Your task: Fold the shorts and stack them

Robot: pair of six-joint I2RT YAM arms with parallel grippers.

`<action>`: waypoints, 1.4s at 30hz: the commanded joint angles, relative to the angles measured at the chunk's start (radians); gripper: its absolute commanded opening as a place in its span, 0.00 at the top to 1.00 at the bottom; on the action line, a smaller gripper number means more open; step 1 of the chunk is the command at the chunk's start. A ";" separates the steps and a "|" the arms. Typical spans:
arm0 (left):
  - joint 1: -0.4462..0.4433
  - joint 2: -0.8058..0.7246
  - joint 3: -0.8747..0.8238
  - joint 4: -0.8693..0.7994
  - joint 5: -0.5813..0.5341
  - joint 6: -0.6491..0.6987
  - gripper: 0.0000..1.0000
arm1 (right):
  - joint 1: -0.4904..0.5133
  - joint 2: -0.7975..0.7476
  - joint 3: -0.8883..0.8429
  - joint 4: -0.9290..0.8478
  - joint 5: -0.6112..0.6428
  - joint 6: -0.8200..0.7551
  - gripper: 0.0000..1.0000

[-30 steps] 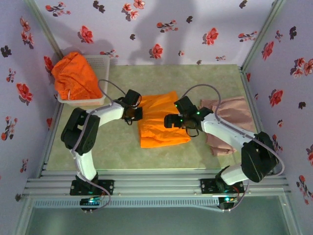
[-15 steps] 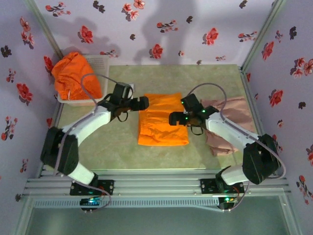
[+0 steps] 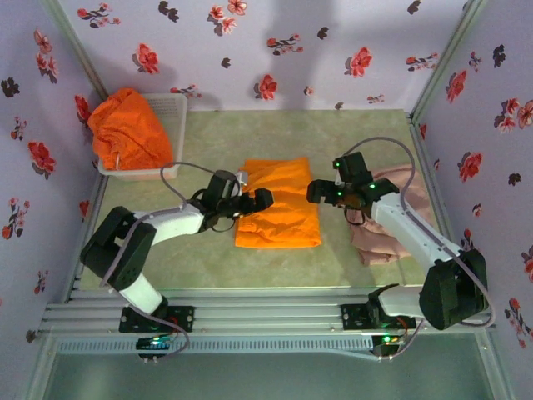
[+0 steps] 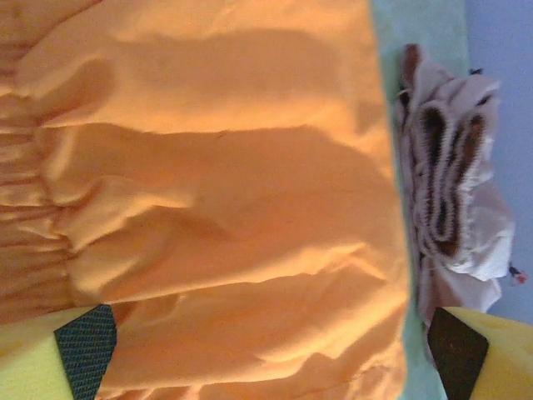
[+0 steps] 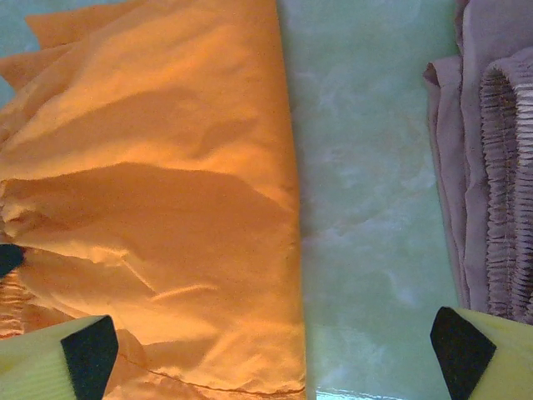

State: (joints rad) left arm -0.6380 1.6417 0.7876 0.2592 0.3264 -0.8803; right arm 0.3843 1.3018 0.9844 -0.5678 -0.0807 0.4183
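Pincers both gape apart: your left pincer (image 4: pixel 268 348) over the folded orange shorts (image 4: pixel 216 192), your right pincer (image 5: pixel 273 350) beside the pink-beige shorts (image 5: pixel 491 167).

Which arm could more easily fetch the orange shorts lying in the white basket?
Probably the left: the basket holding the heaped orange shorts sits on its side, left pincer open. The right pincer hangs by the pink shorts.

You see bright orange folded shorts (image 3: pixel 277 204), dusty pink-beige shorts (image 3: pixel 414 192), a second orange shorts heap (image 3: pixel 125 129), white mesh basket (image 3: pixel 172 115), pale green marbled worktop (image 3: pixel 333 133), lilac walls (image 3: pixel 291 67) with red and black flowers.
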 commanded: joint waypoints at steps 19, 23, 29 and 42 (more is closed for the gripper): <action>0.000 0.037 -0.134 0.093 -0.050 0.014 0.01 | -0.140 0.536 0.229 0.012 -0.426 -0.150 0.07; 0.001 0.049 -0.143 0.109 -0.051 0.009 0.01 | -0.143 0.588 0.249 0.031 -0.497 -0.146 0.13; -0.001 0.060 -0.153 0.133 -0.049 0.000 0.01 | -0.142 0.628 0.232 0.076 -0.547 -0.128 0.20; 0.000 0.054 -0.159 0.157 -0.049 -0.004 0.01 | -0.121 0.681 0.201 0.164 -0.622 -0.080 0.39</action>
State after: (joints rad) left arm -0.6376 1.6596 0.6670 0.4862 0.3149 -0.8814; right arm 0.2363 1.9404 1.2018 -0.4629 -0.6384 0.3252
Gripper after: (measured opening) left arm 0.992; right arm 0.622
